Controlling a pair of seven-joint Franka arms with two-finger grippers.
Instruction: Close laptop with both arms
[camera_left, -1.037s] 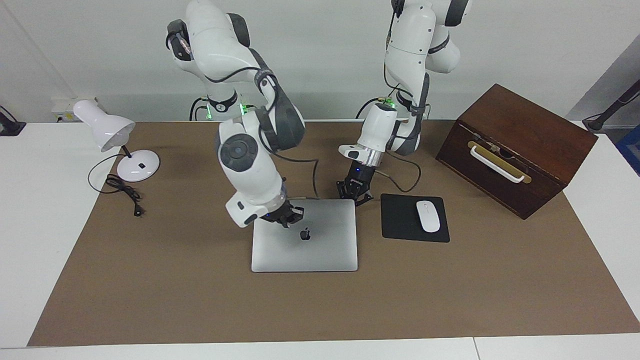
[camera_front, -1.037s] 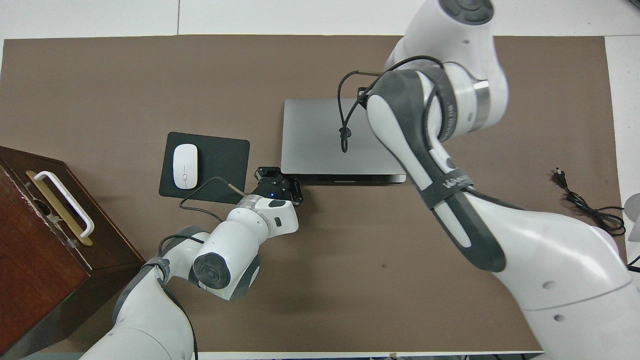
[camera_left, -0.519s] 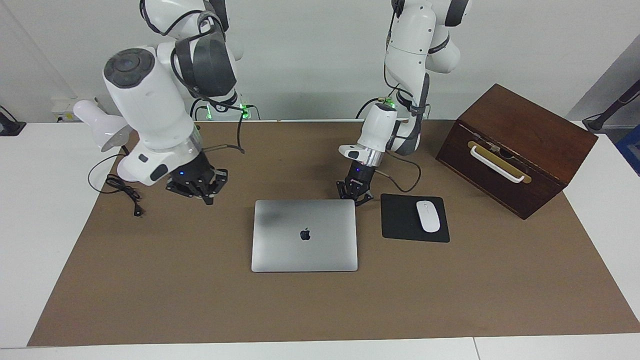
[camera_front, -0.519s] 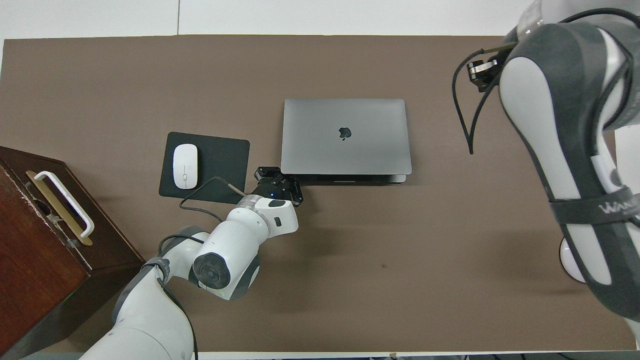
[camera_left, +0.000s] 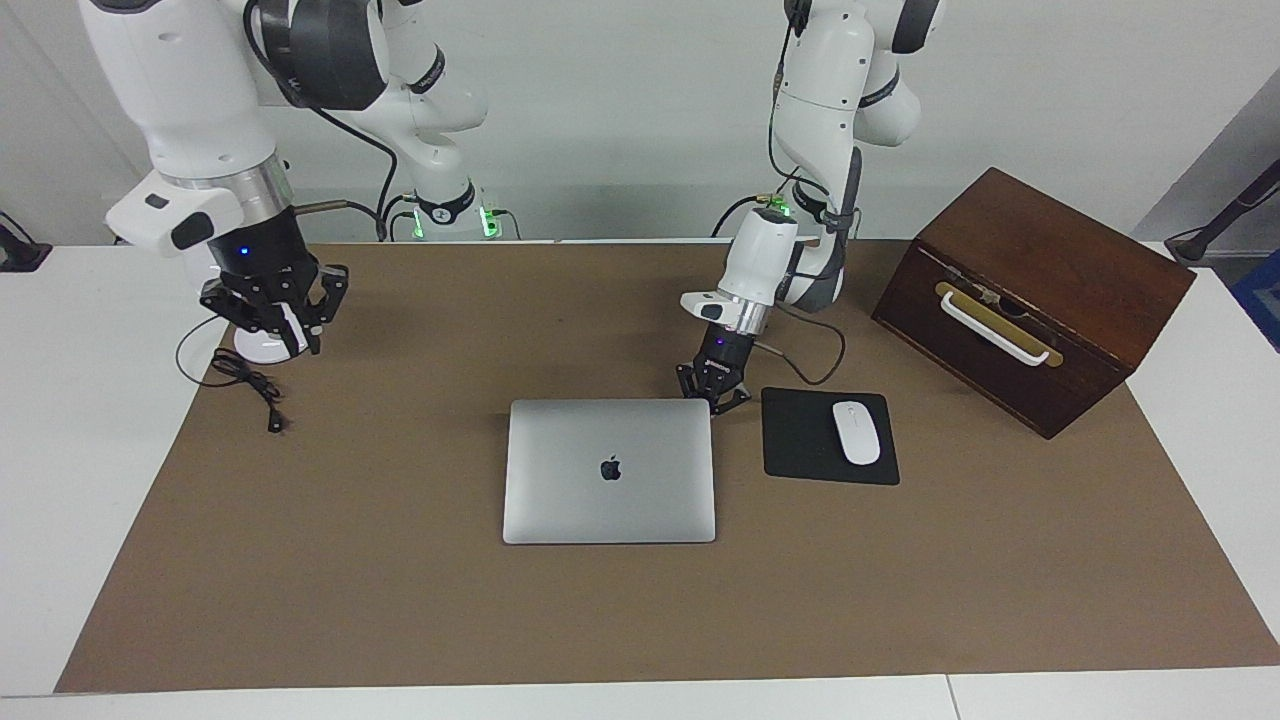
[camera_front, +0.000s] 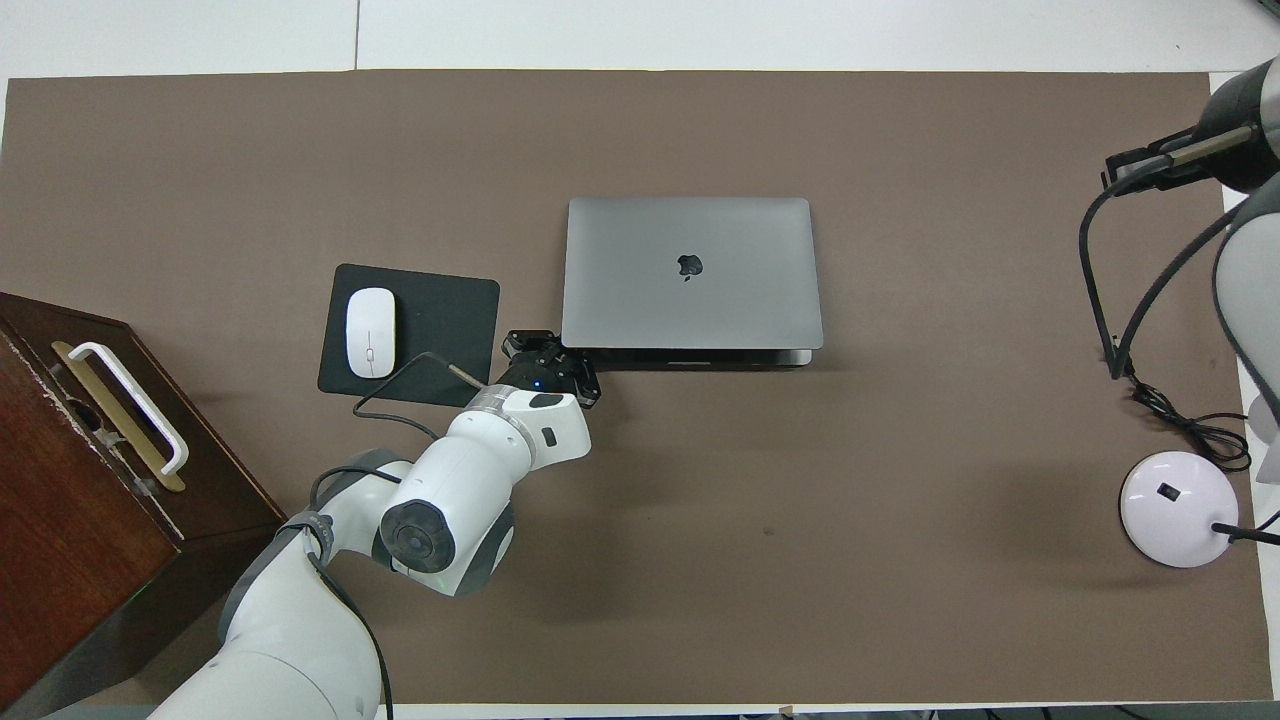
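One laptop (camera_left: 609, 470) lies flat on the brown mat (camera_left: 400, 600) near the middle of the table, lid down, dark logo up; in the overhead view a thin dark strip of its base shows under the lid's edge nearest the robots. Two arms in view. Left gripper (camera_left: 713, 386) is low at the laptop's corner nearest the robots, on the side toward the mouse pad (camera_left: 800, 440); its black fingers (camera_left: 732, 396) are spread and grasp nothing, and whether they touch the laptop cannot be told. In the overhead view the same gripper (camera_front: 548, 360) sits just beside that corner, between laptop (camera_front: 690, 270) and mouse pad (camera_front: 430, 310). Right gripper (camera_left: 272, 305) hangs raised at the right arm's end of the table, farther from the robots than the round white lamp base (camera_left: 262, 346), well apart from the laptop; its fingers (camera_left: 335, 285) splay downward, empty. One black mouse pad, just beside the laptop toward the left arm's end, carrying one white mouse (camera_left: 856, 432). One dark wooden box (camera_left: 1040, 270) with one white handle (camera_left: 995, 330) stands past the pad at the left arm's end. One lamp base (camera_front: 1178, 495) with one black cord (camera_left: 250, 385) trailing onto the mat.
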